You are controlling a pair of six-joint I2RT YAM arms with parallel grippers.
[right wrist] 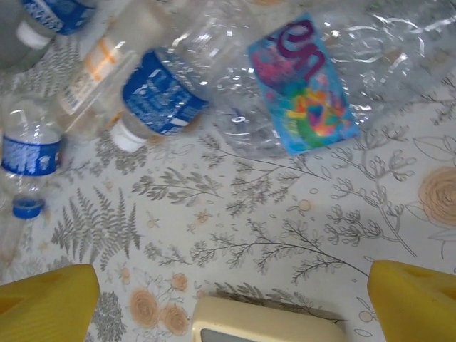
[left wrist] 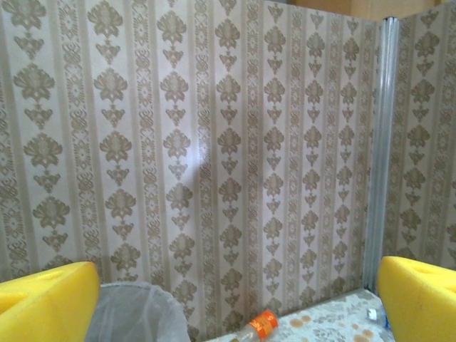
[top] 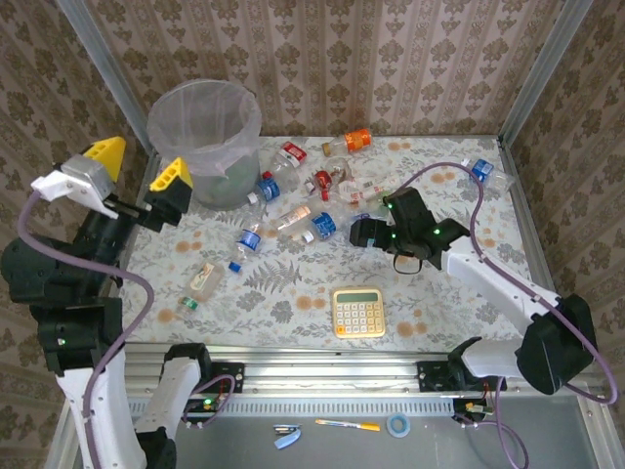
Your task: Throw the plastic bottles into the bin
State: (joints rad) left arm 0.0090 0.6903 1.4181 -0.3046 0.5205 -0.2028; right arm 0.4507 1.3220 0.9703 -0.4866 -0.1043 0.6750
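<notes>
Several plastic bottles (top: 293, 200) lie scattered over the middle of the table, and one blue-labelled bottle (top: 485, 173) lies apart at the right. The bin (top: 205, 137) stands at the back left. My left gripper (top: 139, 168) hangs open and empty in the air just left of the bin; its view takes in the bin's rim (left wrist: 139, 313) and an orange-labelled bottle (left wrist: 260, 325). My right gripper (top: 363, 233) hovers open over the right side of the pile. Below it lie a crushed bottle with a bright blue label (right wrist: 303, 85) and a blue-labelled bottle (right wrist: 160, 92). Nothing sits between the right gripper's (right wrist: 231, 303) fingers.
A yellow calculator (top: 358, 312) lies near the front edge, just below my right gripper, its top edge (right wrist: 263, 324) in the right wrist view. Patterned walls close the back and sides. A pen and tape (top: 395, 424) rest on the ledge in front of the table.
</notes>
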